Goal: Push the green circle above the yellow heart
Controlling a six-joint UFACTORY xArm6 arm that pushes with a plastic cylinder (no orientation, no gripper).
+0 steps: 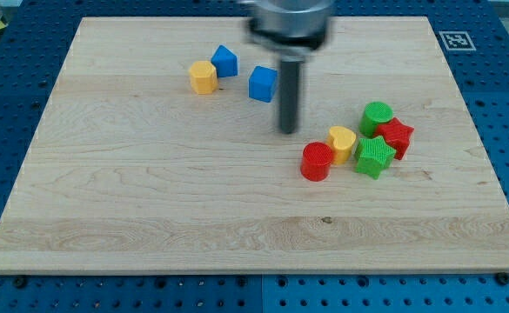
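The green circle [377,116] sits at the view's right, touching the red star [396,136] below it. The yellow heart [342,142] lies down and to the left of the green circle, between the red circle [316,162] and the green star [374,156]. My tip [288,130] is down on the board, left of this cluster, about a block's width up and left of the yellow heart and well left of the green circle. It touches no block.
A yellow hexagon [203,76], a blue triangle and a blue cube [262,83] lie at the view's upper middle, up and left of my tip. The wooden board [150,200] ends in blue perforated table on all sides.
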